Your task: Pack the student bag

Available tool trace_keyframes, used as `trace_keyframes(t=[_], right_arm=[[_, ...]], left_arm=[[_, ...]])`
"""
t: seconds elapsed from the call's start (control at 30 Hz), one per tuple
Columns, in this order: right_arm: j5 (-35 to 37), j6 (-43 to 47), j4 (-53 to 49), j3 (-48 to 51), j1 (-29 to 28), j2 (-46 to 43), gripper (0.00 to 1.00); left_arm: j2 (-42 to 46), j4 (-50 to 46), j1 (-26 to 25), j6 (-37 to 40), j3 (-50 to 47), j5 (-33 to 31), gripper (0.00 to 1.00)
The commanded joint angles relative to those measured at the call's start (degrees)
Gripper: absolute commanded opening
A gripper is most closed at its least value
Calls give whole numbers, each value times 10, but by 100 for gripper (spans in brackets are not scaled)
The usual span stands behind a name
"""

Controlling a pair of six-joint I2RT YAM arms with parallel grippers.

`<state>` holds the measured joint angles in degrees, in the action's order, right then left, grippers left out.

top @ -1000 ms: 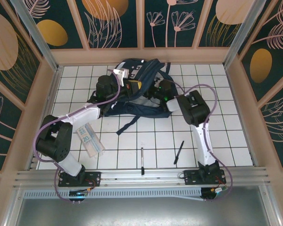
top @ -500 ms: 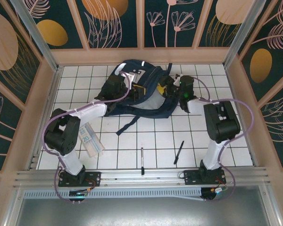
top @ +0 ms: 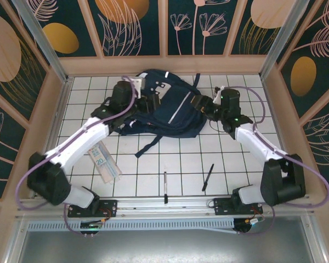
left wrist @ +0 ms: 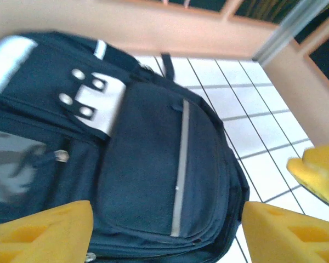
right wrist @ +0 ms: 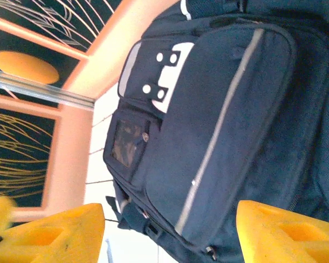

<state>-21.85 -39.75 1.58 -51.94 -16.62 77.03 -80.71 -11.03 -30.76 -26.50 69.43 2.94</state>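
I see the student bag (top: pixel 172 107) lying near the table's (top: pixel 236 164) far edge. Left gripper (left wrist: pixel 167 227) and right gripper (right wrist: pixel 170 230) flank it, both with fingers apart, gripping nothing.

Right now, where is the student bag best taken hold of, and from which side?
Probably the dark strap trailing from the student bag onto the near tiles, approached from above. The bag lies flat and broad, likely too wide for the jaws; the strap is thin and lies free.
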Motion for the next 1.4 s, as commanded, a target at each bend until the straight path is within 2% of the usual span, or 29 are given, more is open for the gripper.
trace_keyframes(t=[0.0, 0.1, 0.17, 0.23, 0.37, 0.47, 0.57, 0.63, 0.73, 0.8, 0.93, 1.17, 1.23, 1.33, 1.37], right_arm=[[77, 84, -95, 18, -37, -29, 65], [113, 110, -108, 18, -116, -33, 65], [124, 120, -104, 12, -174, -15, 65], [127, 113, -93, 4, -216, 10, 64], [132, 113, -81, -31, -283, 80, 63], [154, 107, -80, -56, -314, 115, 63], [150, 96, -72, -62, -324, 135, 64], [159, 91, -70, -59, -329, 138, 64], [175, 88, -67, -52, -330, 135, 64], [180, 91, -70, -53, -331, 132, 64], [186, 98, -76, -55, -332, 127, 64], [199, 118, -96, -65, -333, 132, 65], [175, 128, -101, -74, -333, 143, 65], [129, 141, -111, -100, -333, 162, 65], [113, 145, -110, -106, -334, 166, 65]], left_arm=[[43, -93, 27, -37, -35, -107, 80], [68, -137, 93, -34, -68, -118, 90], [66, -139, 131, -25, -90, -118, 92], [44, -143, 160, -20, -95, -91, 93], [-13, -135, 178, -24, -102, -32, 92], [-15, -118, 185, -36, -133, -21, 94], [7, -109, 223, -50, -189, -3, 96], [31, -102, 272, -64, -228, 16, 98], [64, -101, 342, -87, -273, -1, 99], [72, -106, 370, -96, -290, -27, 99], [47, -131, 383, -85, -293, -52, 99], [38, -150, 392, -73, -307, 6, 99], [43, -168, 392, -73, -313, 5, 99], [64, -215, 391, -82, -310, -54, 99], [72, -215, 390, -88, -313, -43, 99]])
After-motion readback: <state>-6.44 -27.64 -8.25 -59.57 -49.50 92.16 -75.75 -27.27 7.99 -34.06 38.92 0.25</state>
